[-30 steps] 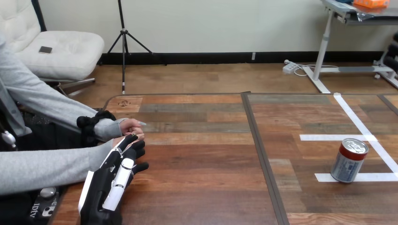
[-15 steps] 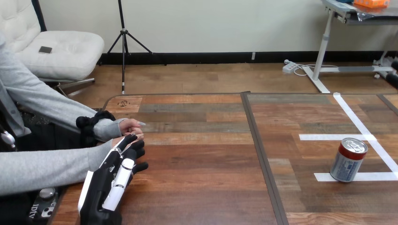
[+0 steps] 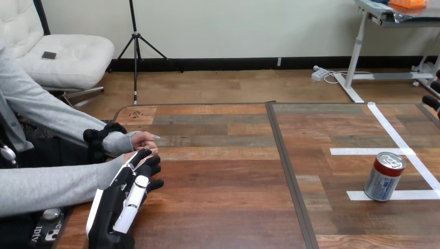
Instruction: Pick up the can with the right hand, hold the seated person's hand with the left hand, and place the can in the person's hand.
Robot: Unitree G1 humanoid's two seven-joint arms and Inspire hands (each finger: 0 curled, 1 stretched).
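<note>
- L arm in from bottom left, L hand [image 3: 122,199] white back up, resting over the person's nearer hand [image 3: 150,151]
- R hand [image 3: 430,100] just peeking in at right edge

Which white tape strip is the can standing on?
The short strip nearest the robot, under the can; the other short strip and the long one lie clear.

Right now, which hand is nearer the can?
Right. The right hand is at the view's right edge, beyond the can. The left hand is far across the table at its left side, by the person's hands.
</note>
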